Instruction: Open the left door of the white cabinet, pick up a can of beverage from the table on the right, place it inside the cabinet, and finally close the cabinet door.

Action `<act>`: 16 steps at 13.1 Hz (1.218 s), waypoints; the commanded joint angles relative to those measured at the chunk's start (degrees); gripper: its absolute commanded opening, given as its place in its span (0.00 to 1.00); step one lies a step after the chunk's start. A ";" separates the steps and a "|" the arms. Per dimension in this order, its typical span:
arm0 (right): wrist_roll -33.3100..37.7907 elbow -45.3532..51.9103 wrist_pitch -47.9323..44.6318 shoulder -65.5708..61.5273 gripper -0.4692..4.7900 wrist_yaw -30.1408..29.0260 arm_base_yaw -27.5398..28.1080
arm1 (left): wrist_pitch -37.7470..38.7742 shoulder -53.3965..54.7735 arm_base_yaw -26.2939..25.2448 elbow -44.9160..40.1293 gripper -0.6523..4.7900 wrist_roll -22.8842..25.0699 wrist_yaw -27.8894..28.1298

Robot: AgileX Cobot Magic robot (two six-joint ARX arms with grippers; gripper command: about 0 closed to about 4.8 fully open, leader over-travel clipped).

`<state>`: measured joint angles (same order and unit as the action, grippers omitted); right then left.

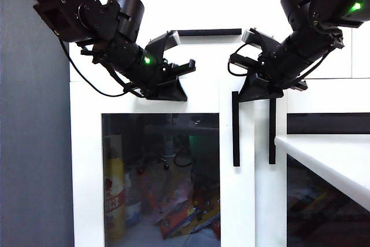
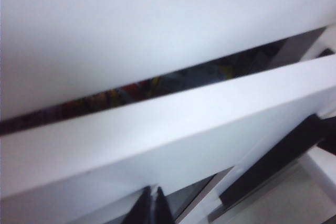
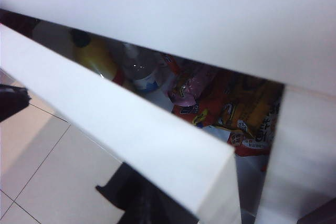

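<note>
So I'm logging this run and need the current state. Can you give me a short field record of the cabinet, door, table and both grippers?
cabinet: white cabinet, drawer front above two glass doors
left door: left door looks shut in the exterior view, though both wrist views show a gap at its top edge
handle: black bar, untouched
left gripper: left gripper shut, empty, above the door
right gripper: right gripper shut, probably on something, near the drawer front
table: table at right, no can in view

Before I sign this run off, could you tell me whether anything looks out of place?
The left door stands slightly ajar: both wrist views show snacks through a gap behind its top edge. The left gripper and right gripper hover shut near that edge.
</note>
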<state>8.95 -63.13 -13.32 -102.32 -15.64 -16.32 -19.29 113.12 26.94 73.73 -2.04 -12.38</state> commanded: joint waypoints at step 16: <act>-0.15 -3.67 -8.15 1.86 0.08 5.44 1.51 | -11.45 1.42 -0.59 1.92 0.11 3.56 3.74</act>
<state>8.88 -65.28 -14.15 -100.95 -16.12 -15.97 -24.62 114.65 27.20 74.15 1.52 -12.67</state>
